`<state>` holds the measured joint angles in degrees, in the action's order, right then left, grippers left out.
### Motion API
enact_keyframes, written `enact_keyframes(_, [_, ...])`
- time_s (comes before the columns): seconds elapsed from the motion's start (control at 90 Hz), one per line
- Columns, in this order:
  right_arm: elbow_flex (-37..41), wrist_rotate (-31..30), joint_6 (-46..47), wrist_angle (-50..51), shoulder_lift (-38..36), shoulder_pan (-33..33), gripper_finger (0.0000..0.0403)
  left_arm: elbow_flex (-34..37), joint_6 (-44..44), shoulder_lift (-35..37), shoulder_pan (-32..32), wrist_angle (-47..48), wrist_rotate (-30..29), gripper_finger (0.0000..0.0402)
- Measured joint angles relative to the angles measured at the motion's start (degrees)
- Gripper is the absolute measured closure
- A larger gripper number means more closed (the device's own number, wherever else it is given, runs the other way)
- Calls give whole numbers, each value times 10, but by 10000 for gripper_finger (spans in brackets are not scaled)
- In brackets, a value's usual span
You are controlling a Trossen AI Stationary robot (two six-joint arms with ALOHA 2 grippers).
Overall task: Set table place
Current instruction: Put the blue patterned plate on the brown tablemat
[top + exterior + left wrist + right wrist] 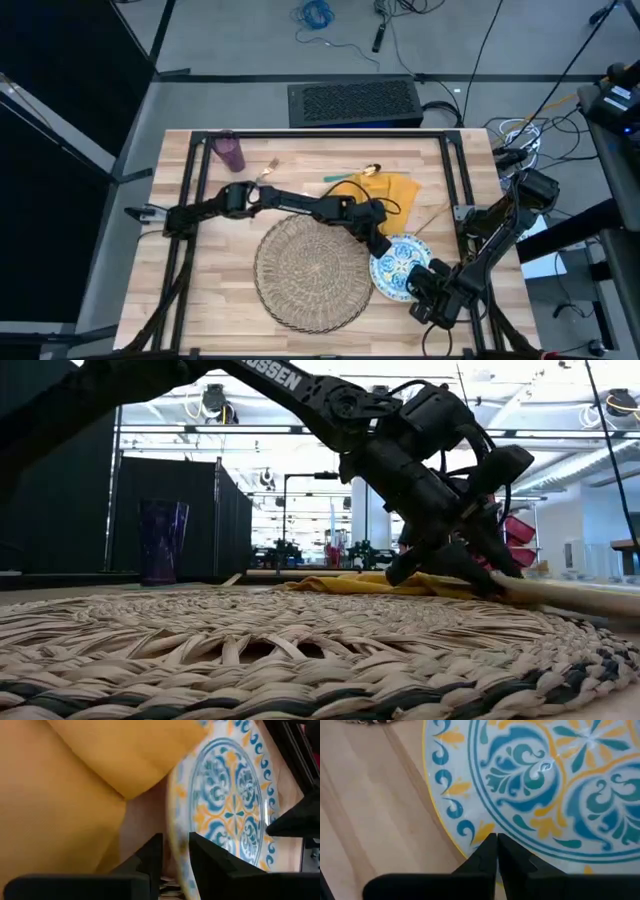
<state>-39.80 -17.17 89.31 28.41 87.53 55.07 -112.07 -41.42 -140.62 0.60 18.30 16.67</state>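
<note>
The white plate with teal and yellow flowers lies on the table, just right of the round straw placemat. My left gripper reaches over the placemat and is shut on the plate's far-left rim. My right gripper stands shut at the plate's near-right rim. The mustard napkin lies flat beyond the plate, with the gold-and-teal cutlery at its far edge. The purple cup stands upright at the far left. My left gripper pinches the plate's rim between its two fingers, one on either face, coming at it slanting down from the table's left. Whether that edge is raised off the table, I cannot tell. My right gripper has its shut fingertips on the plate's rim, slanting down from the near right. The plate lies on the wood under them.
Black rails frame the table's top. A single fork lies near the cup. Bare wood shows left of the placemat and along the near edge. In the low view the placemat fills the foreground, the napkin behind it.
</note>
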Motion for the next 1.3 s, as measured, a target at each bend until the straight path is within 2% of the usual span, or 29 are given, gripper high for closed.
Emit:
enact_keyframes(0.256, [4, 0, 0, -5, 0, 0, 403, 0, 4, 0, 0, 1, 0, 329])
enact_keyframes(0.433, [4, -3, 0, -7, 1, 0, 403, 0, 30, 0, 1, -18, 6, 390])
enact_keyframes(0.589, [4, -5, -2, -9, 1, 0, 403, -1, 32, 1, 1, -39, 8, 398])
enact_keyframes(0.8, [-7, -9, -32, -3, 0, 0, 403, -1, 36, 1, 6, -22, 21, 399])
enact_keyframes(1.011, [-46, -110, -98, 20, -37, 0, 395, 0, 51, 15, 8, -16, 34, 401])
enact_keyframes(1.189, [-60, -194, -125, 59, -95, 0, 377, 1, 94, 55, 12, 62, 31, 401])
enact_keyframes(1.3, [-60, -215, -129, 81, -124, 0, 367, 1, 108, 69, 12, 88, 34, 401])
